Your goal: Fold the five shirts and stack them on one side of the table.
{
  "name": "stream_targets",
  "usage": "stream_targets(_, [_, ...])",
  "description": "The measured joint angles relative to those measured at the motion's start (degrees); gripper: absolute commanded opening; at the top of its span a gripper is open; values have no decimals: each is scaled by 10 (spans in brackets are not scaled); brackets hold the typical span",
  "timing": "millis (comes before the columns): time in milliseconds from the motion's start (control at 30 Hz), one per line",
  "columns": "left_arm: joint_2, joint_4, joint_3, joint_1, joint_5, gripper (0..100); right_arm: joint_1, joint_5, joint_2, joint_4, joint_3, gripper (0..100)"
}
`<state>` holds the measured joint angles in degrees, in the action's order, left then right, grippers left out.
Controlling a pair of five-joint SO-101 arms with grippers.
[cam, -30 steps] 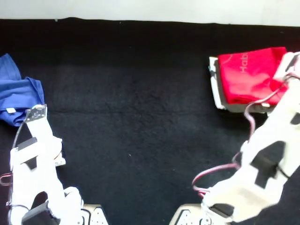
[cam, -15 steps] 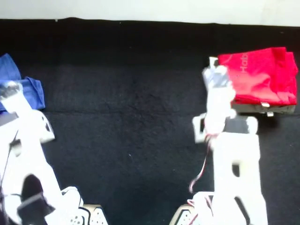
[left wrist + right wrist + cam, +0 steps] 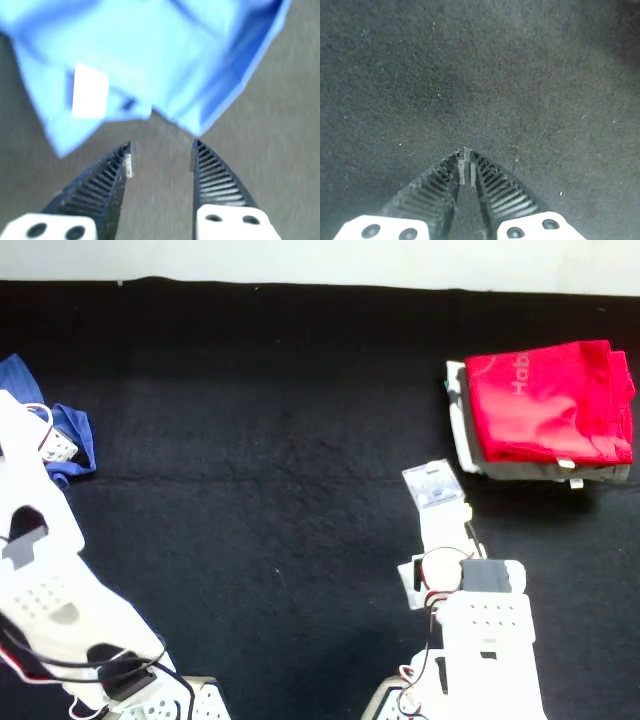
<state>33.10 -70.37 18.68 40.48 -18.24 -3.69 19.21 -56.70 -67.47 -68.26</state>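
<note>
Bright plain blue shirt [image 3: 150, 60] just ahead of the left gripper [image 3: 161, 150], with a white tag [image 3: 90, 91] on it. That gripper's fingers [image 3: 107, 180] are black and ribbed, on white mounts. There's the same black ribbing on the right gripper [image 3: 466, 162], over a black, faintly speckled surface [image 3: 520, 75]. Ahead of it sits a red shirt [image 3: 545, 400] with pale pink lettering, a grey layer [image 3: 540, 472] and a white edge [image 3: 458, 420] peeking out beneath. Left arm [image 3: 40, 570] white, right arm [image 3: 485, 620] white too.

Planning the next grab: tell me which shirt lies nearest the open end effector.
The blue shirt, crumpled just ahead of the left end effector; the red shirt lies folded, far from it.
</note>
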Motion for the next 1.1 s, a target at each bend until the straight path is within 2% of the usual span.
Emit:
stream_targets(233, [140, -2, 158, -2, -1, 176, 0, 0, -2, -15, 0, 7])
stream_targets(300, [164, -18, 193, -2, -2, 124, 0, 0, -2, -16, 0, 7])
stream_targets(367, [176, -47, 226, -2, -2, 20, 0, 0, -2, -16, -2, 7])
stream_targets(467, [183, -93, 266, -7, -2, 14, 0, 0, -2, -16, -4, 7])
stream_targets(833, [183, -293, 508, -55, 3, 10, -1, 0, -2, -16, -4, 7])
stream_targets(967, [154, -306, 518, -75, 43, 10, -1, 0, -2, -16, -4, 7])
stream_targets(1100, [47, -307, 475, -116, 66, 10, -1, 0, -2, -16, -4, 7])
